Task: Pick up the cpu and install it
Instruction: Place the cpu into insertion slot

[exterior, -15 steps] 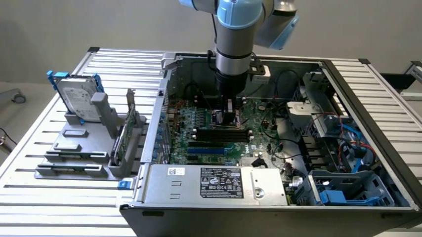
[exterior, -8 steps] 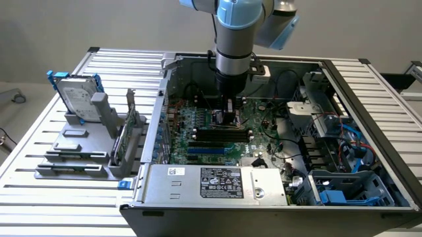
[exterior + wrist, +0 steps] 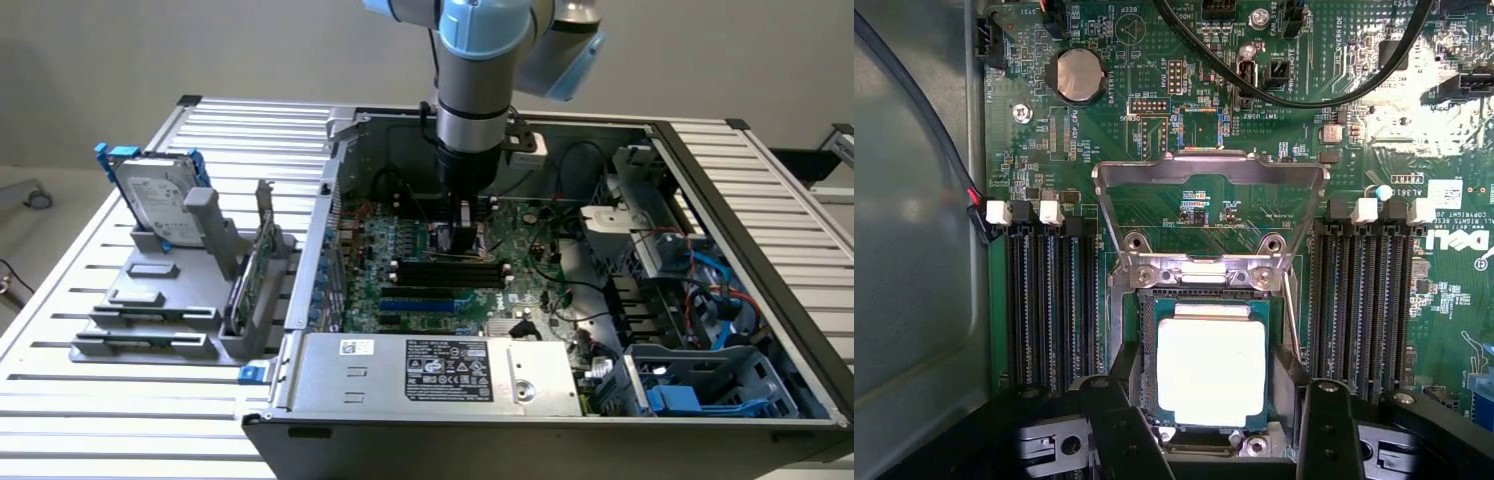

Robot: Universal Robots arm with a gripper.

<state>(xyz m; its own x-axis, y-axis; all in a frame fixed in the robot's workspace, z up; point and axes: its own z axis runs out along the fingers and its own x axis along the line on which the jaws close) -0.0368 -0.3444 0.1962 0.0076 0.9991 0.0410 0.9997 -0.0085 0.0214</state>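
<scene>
Claw open over the seated cpu

My claw (image 3: 463,238) (image 3: 1222,405) reaches down into the computer case (image 3: 534,445) and stands in front of the socket in the exterior view, so what lies under it is hard to make out there. In the wrist view the cpu (image 3: 1211,372) lies flat in the socket (image 3: 1146,345) on the motherboard (image 3: 1154,60). The load frame (image 3: 1209,165) is swung up beyond it. My fingers (image 3: 1122,420) stand spread to either side of the cpu, apart from it and gripping nothing. The claw's body cuts off the socket's near edge.
</scene>
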